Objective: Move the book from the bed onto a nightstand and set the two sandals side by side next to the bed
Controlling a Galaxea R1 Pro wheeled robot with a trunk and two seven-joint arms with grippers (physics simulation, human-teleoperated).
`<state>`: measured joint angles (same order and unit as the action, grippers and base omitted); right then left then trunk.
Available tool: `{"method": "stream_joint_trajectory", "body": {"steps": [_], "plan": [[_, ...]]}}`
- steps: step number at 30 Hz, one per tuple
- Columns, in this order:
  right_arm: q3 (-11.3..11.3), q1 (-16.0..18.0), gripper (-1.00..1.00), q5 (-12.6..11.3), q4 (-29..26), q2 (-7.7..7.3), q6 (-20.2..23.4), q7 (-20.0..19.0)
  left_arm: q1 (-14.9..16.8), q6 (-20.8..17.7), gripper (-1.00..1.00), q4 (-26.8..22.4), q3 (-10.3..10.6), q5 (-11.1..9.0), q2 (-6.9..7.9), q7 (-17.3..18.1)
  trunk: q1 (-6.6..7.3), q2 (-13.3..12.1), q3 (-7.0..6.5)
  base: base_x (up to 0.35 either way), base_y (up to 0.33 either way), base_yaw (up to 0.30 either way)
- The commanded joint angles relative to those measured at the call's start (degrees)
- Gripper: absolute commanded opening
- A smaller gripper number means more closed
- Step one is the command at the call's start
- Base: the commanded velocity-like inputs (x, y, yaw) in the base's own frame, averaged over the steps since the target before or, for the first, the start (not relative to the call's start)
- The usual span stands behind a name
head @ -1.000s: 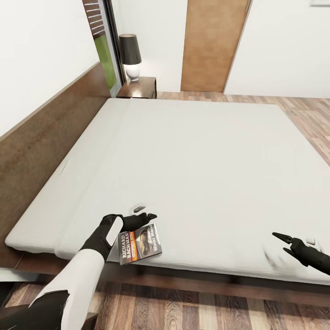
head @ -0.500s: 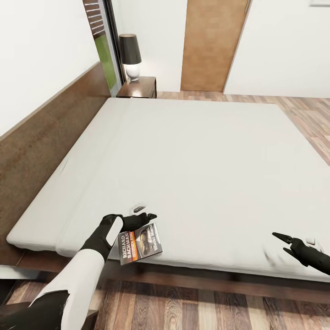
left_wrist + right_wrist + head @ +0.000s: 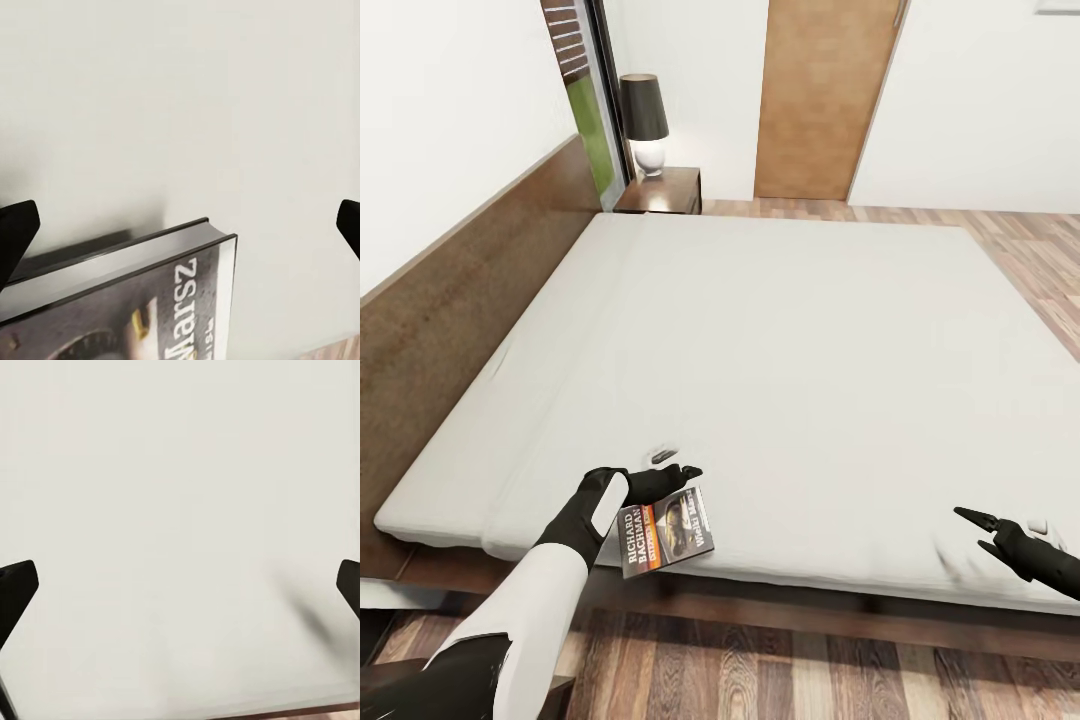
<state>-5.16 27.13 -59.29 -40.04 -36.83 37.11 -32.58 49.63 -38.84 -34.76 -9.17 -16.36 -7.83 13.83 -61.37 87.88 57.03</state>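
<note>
From the head view, the book lies flat on the bed near its near edge, cover up, its lettering running sideways. The left gripper hangs just beyond the book's far edge, close over the mattress; whether it touches the book I cannot tell. The right gripper hovers over the mattress well apart from the book, jaws parted and holding nothing. A nightstand with a lamp stands at the far corner by the headboard.

In the left wrist view, the book fills the lower part, its page edge and dark cover plain; one fingertip and the other sit wide at either border, so the jaws are open wide and grip nothing.

In the right wrist view, bare mattress lies ahead, fingertips spread to the borders.

The step in hand looks like reaching for the book. To do it well, the left jaws should drop so one finger slides under the thin edge overhanging nothing; nudging the book towards the bed's edge first may give a purchase. Closing from above risks only pressing it into the mattress.

Against the earlier head pictures, both arms and the book sit as they did; only the camera has shifted a trifle.
</note>
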Motion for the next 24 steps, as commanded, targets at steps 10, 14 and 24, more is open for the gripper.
{"method": "stream_joint_trajectory", "body": {"steps": [10,14,24], "plan": [[-0.1,0.0,1.00,-0.2,0.0,0.00,0.4,0.0,0.0,-0.4,1.00,0.0,-0.4,0.1,-0.07,0.1,0.66,-1.2,-0.50,0.000,0.000,0.000],[-0.1,0.0,1.00,-0.2,0.0,0.00,0.4,0.0,0.0,-0.4,1.00,0.0,-0.4,0.1,-0.08,0.1,0.66,-1.2,-0.50,0.000,0.000,0.000],[-0.1,0.0,1.00,-0.2,0.0,0.00,0.4,0.0,0.0,-0.4,1.00,0.0,-0.4,0.1,-0.08,0.1,0.66,-1.2,-0.50,0.000,0.000,0.000]]}}
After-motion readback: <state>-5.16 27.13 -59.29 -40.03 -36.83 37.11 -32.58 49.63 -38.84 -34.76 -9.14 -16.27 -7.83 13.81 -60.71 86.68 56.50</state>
